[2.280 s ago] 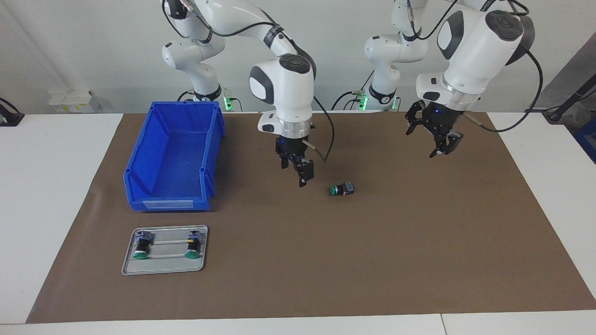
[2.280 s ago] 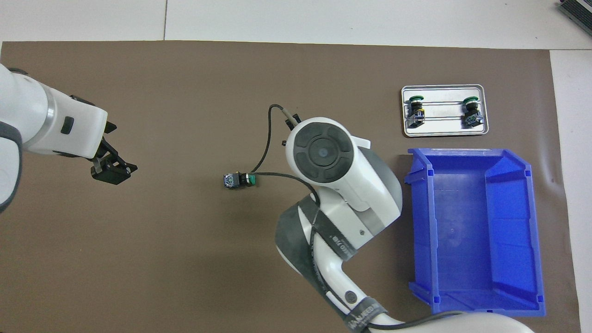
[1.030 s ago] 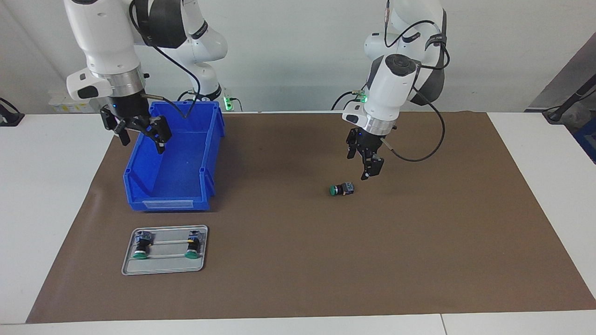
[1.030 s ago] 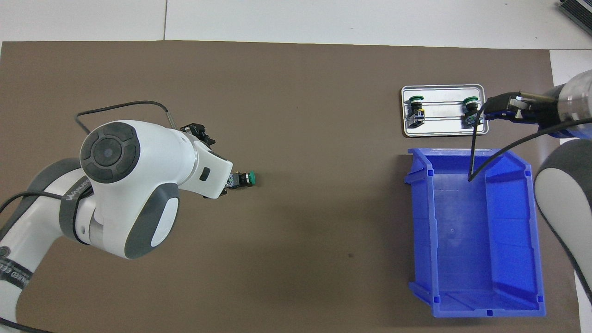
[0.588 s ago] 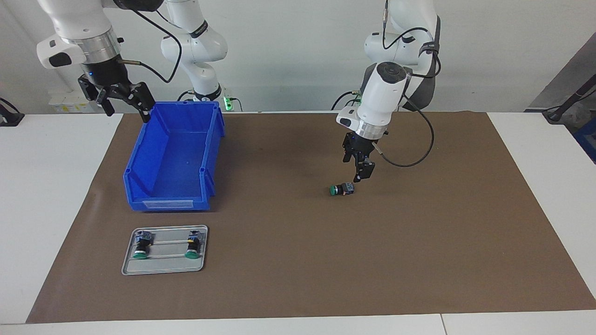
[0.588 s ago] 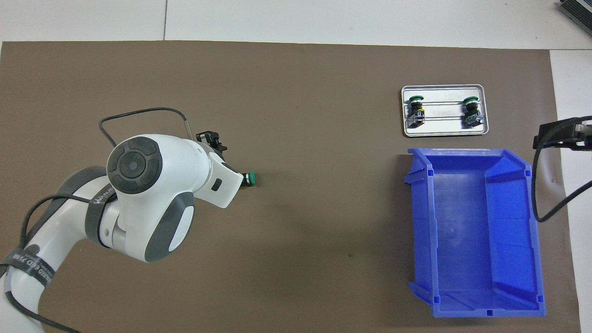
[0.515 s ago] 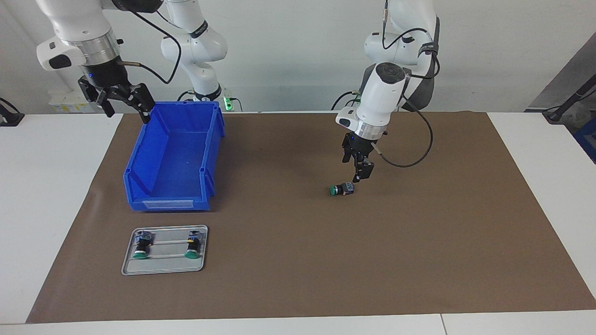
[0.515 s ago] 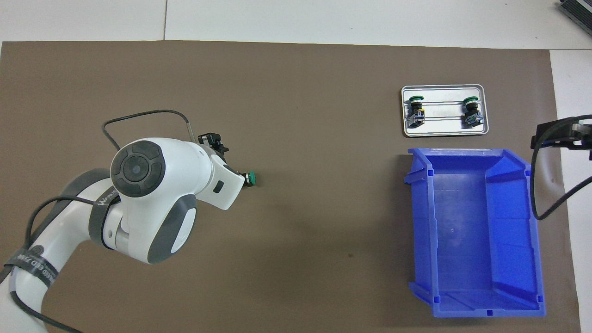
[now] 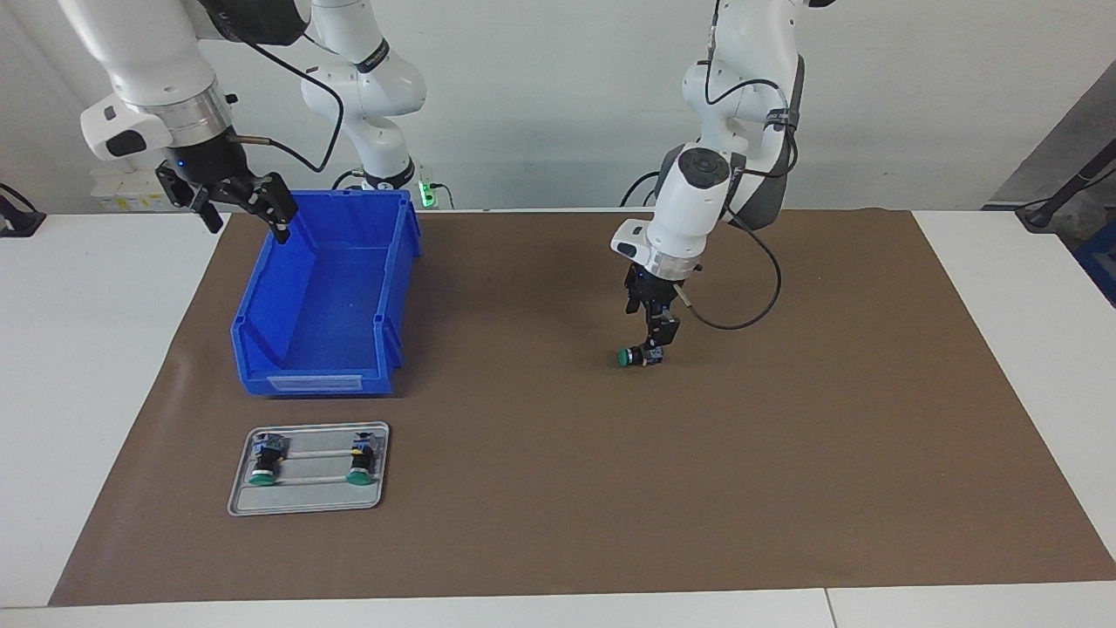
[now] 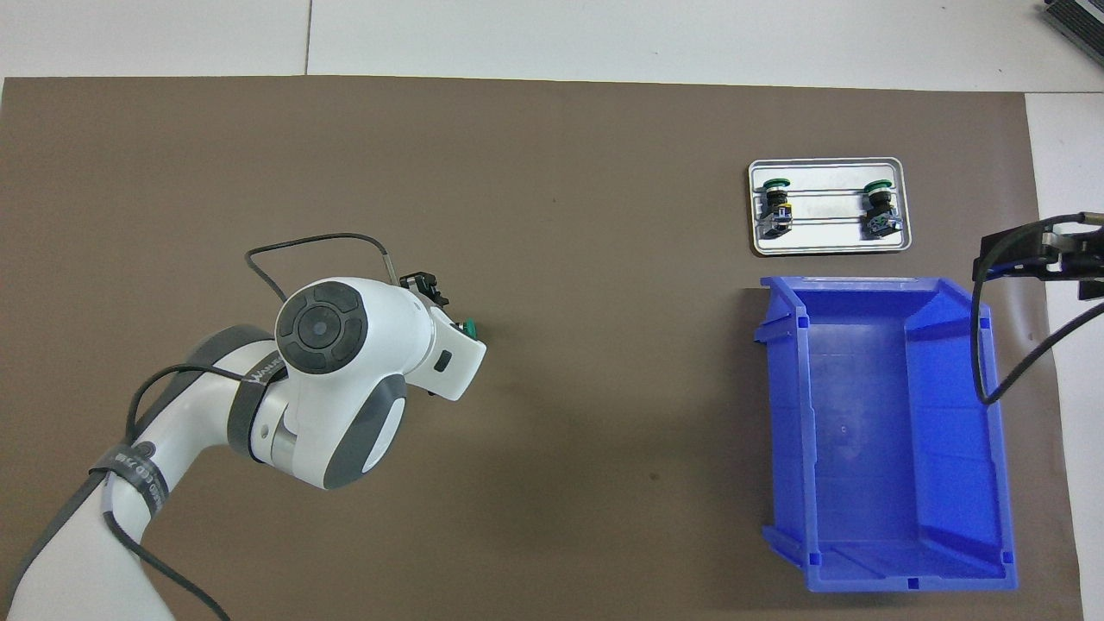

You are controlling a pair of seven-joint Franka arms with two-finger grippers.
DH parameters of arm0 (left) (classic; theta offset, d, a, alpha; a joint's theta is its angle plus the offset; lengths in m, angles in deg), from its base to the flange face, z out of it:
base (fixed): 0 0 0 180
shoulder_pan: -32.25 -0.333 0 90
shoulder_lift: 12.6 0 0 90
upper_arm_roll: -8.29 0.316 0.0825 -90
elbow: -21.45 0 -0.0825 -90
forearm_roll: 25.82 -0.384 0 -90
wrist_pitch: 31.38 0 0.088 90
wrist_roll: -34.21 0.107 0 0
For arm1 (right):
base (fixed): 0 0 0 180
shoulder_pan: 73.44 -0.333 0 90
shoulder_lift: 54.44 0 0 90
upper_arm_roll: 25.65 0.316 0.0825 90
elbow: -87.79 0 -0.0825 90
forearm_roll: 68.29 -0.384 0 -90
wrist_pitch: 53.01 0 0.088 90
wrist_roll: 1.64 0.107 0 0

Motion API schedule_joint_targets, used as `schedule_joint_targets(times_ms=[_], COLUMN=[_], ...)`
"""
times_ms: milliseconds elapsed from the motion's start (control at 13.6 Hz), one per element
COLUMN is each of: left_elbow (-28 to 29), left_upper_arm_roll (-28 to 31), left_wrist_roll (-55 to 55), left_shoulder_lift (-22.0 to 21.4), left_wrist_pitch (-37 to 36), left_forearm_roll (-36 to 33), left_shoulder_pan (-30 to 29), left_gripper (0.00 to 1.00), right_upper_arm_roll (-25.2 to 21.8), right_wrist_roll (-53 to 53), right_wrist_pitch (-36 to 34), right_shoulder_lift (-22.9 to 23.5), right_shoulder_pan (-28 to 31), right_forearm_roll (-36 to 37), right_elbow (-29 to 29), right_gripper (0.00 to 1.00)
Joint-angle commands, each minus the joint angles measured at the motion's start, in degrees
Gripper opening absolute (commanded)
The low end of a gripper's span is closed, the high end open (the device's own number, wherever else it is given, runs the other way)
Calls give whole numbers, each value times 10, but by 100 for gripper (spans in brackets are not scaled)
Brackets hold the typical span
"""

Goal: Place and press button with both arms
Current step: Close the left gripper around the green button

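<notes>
left hand [image 9: 654, 342] coming down above the lone green-capped black push button [image 9: 639, 355] lying on its side, grip state unclear; right hand [image 9: 237, 202] waits wide over blue plastic bin [image 9: 324, 296] rim

You have a white tabletop [image 9: 105, 349] under a plain brown mat [image 9: 697, 488]. The loose button [image 9: 639, 355] shows a green cap, a black body and a blue-grey base. At its 8 o'clock in the facing view, two more buttons [image 9: 265, 460] [image 9: 361, 457] with green caps and black bodies lie on a silver-grey tray [image 9: 305, 504]. The bin [image 9: 327, 288] is solid bright blue. Both arms [image 9: 689, 196] [image 9: 157, 70] are white with dark grey joint covers and black cables, and each claw [image 9: 658, 336] [image 9: 240, 214] is black.
</notes>
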Motion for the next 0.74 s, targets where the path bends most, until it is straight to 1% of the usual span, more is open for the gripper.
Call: schedule_joint_targets(times_ms=[0,221,662], left_elbow=[4,-1,-1], left_upper_arm_roll=[9,11,11], left_wrist_roll=[-13,-20,-19], left_shoulder_lift=[24,56,70], left_wrist_pitch=[32,54,71], left_forearm_roll=[4,4,4], left_shoulder_pan=[17,24,23], left_gripper=[90,91,93], right_upper_arm_roll=[0,1,1], right_wrist_roll=[-15,-15,-44], right_wrist_pitch=[-2,-3,2], right_shoulder_lift=[-13,-14,-13], right_shoulder_pan=[4,4,4], right_forearm_roll=[-10,-10,6], right_elbow=[-14,-16,-16], right_gripper=[100,100,100])
